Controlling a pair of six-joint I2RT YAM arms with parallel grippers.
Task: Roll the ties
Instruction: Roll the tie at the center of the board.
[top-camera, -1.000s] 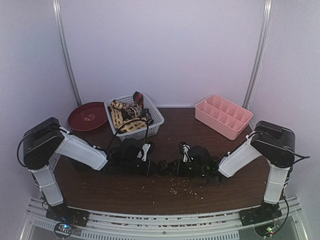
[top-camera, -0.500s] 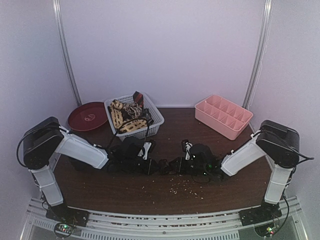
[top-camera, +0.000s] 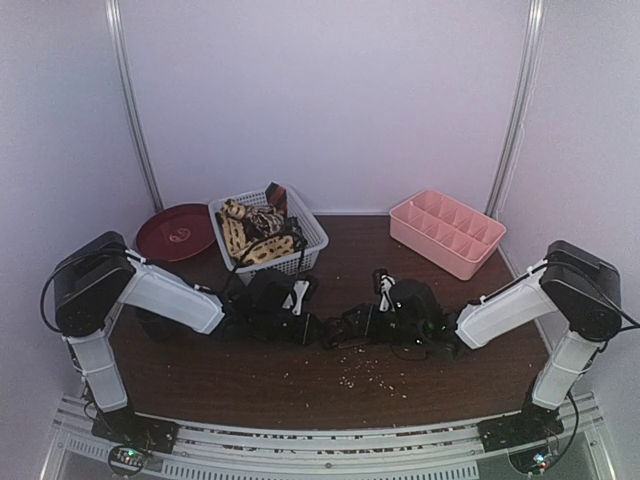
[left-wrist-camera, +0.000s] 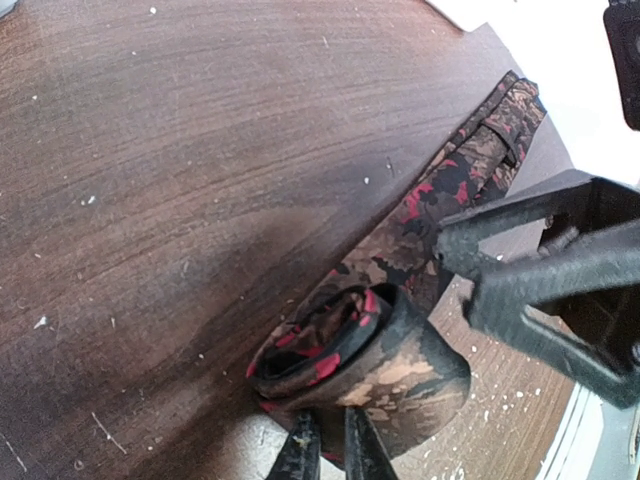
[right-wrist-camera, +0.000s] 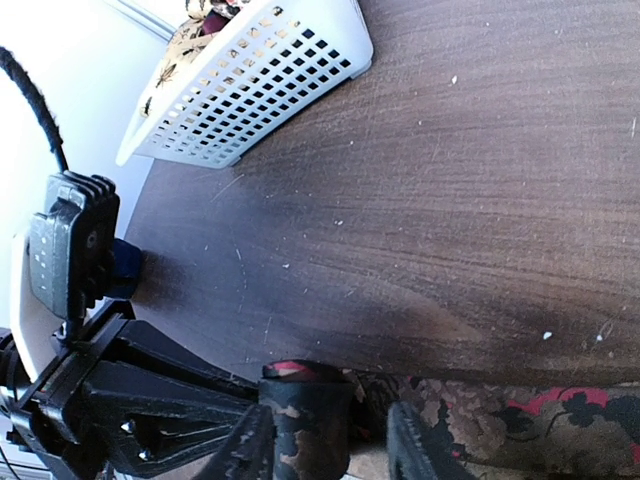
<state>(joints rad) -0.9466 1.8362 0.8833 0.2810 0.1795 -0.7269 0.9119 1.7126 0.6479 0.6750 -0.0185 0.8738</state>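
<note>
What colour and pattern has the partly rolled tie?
The tie is brown, tan and black with red blotches; the left wrist view shows it best.

From above, the tie (top-camera: 335, 330) is a dark smudge between the arms' black ends, too small to tell its shape. The heap of ties (top-camera: 255, 232) in the basket (top-camera: 312, 238) is too tangled to count.

In the left wrist view the left gripper (left-wrist-camera: 328, 445) shows only its fingertips, the rest cut off by the bottom edge. The right gripper (left-wrist-camera: 455, 275) runs off the right edge and covers part of the tie's flat length.

In the right wrist view the bottom edge cuts the rolled end and both fingers. The flat length leaves at the lower right corner, and the top edge crops the basket. A blue thing (right-wrist-camera: 125, 272) sits mostly hidden behind the left gripper, and what it is cannot be told.
</note>
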